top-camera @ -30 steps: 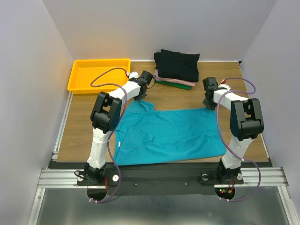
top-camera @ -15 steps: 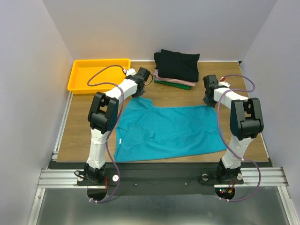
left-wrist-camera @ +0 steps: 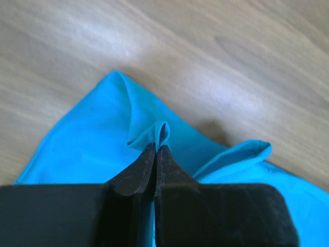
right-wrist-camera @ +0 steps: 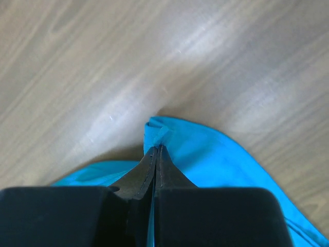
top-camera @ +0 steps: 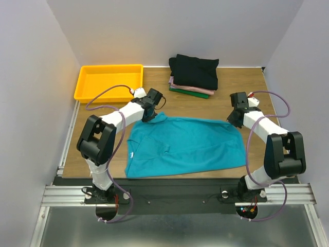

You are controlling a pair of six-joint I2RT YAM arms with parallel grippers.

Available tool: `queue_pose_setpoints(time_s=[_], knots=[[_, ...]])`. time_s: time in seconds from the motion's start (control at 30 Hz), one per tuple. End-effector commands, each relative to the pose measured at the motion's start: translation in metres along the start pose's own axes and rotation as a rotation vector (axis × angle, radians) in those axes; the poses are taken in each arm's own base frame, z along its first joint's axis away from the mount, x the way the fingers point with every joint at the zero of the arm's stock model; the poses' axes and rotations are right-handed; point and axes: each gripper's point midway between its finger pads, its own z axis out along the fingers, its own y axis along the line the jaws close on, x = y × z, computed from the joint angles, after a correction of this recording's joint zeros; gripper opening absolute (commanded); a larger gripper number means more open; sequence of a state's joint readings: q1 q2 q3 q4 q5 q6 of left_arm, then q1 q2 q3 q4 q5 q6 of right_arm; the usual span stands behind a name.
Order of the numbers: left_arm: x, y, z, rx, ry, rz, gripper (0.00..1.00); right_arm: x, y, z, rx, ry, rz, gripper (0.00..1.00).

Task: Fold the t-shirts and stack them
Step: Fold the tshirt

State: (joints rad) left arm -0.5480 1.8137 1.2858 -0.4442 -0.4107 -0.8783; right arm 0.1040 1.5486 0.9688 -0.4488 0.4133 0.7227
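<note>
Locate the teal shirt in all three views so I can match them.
Top external: teal shirt spread flat at centre.
Left wrist: teal shirt fills the lower half, a fold pinched in the left gripper.
Right wrist: teal shirt at bottom centre and right, its edge pinched in the right gripper.
Shared landmark: the wooden table under it in every view.

Shirt stack [top-camera: 194, 72], tray [top-camera: 97, 80] along far edge

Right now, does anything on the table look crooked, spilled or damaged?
Nothing is spilled or damaged. The teal t-shirt lies creased, its far corners bunched where the left hand and right hand pinch them. In the stack, the black t-shirt sits unevenly: the pink t-shirt and green t-shirt peek out at its near edge.
</note>
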Motion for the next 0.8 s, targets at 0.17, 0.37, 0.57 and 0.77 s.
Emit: queue_pose_setpoints(time_s=[0.17, 0.37, 0.57, 0.77], knots=[[0.029, 0.012, -0.045, 0.051, -0.029, -0.063, 0.00, -0.008, -0.013, -0.033, -0.085, -0.074, 0.001, 0.00], [0.044, 0.029, -0.061, 0.028, -0.038, -0.082, 0.00, -0.002, -0.021, -0.043, -0.111, -0.080, -0.011, 0.00], [0.053, 0.038, -0.076, 0.055, -0.034, -0.106, 0.00, -0.001, -0.023, -0.050, -0.136, -0.093, -0.017, 0.00], [0.061, 0.038, -0.092, 0.098, -0.028, -0.123, 0.00, -0.005, -0.024, -0.060, -0.164, -0.114, -0.020, 0.00]])
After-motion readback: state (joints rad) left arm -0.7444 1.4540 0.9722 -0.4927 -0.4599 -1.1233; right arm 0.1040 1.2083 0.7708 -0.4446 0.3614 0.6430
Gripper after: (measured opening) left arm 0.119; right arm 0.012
